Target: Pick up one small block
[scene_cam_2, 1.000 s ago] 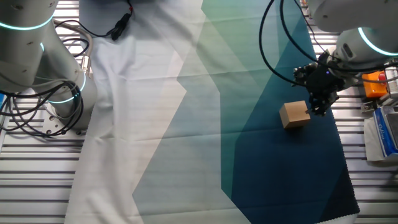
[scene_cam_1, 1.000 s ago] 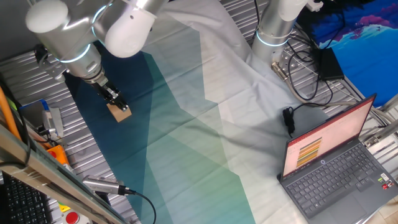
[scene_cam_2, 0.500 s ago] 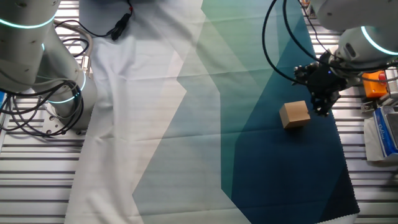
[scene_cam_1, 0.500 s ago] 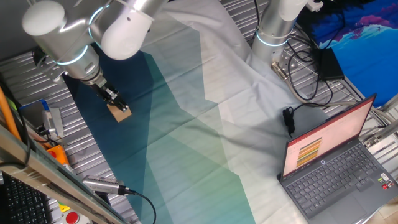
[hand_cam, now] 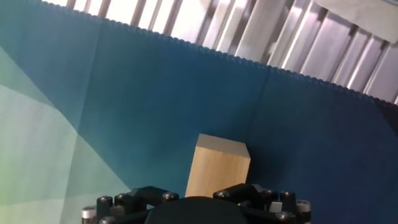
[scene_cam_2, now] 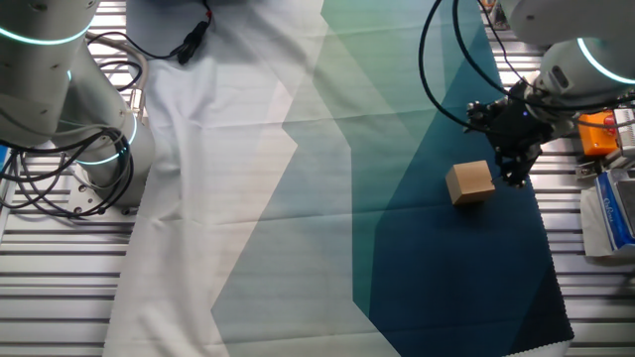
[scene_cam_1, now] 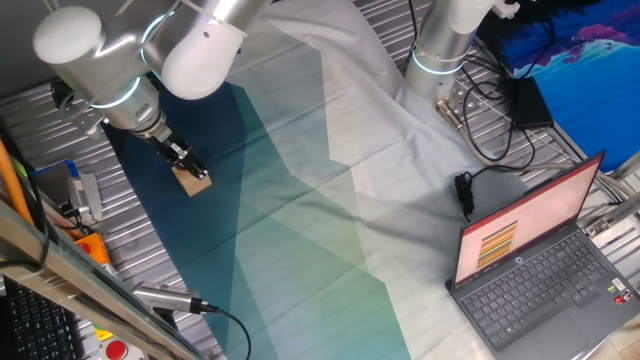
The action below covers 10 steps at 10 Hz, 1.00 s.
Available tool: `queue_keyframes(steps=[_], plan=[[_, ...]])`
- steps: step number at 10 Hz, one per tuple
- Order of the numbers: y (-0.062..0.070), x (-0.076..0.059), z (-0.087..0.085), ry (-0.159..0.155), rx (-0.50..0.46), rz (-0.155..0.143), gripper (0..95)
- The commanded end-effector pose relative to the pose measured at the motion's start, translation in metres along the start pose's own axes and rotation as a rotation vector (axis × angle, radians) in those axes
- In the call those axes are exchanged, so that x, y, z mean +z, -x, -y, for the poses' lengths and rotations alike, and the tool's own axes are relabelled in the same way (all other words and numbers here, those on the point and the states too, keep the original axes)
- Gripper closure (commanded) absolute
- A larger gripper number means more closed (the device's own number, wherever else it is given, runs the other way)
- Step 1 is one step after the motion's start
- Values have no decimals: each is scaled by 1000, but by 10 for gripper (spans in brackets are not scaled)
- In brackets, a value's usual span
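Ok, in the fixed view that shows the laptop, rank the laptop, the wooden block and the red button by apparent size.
1. Laptop, by far the largest.
2. Block.
3. Red button, clearly smaller than the block. The button sits nearer the camera at the frame's edge.

Bench (scene_cam_1: 30,110): ribbed metal slats, silver, bare at the edges.
Cloth (scene_cam_1: 300,200): spread across the bench in dark blue, teal, pale green and white panels.
Laptop (scene_cam_1: 540,255): open, well apart from the jaws.
Cables (scene_cam_2: 40,178): black, looped on the slats.
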State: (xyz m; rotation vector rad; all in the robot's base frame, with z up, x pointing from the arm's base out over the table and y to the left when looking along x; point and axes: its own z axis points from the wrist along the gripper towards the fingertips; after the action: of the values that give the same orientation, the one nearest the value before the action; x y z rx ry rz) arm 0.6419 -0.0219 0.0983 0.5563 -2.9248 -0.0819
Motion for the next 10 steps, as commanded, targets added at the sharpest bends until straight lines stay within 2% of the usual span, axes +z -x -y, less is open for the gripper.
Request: queue_keyframes(steps=[1,6,10], plan=[[-5,1,0,-1,13,1,0],[-14,10,1,1,32,6,0],[-13,18,2,1,54,6,0]])
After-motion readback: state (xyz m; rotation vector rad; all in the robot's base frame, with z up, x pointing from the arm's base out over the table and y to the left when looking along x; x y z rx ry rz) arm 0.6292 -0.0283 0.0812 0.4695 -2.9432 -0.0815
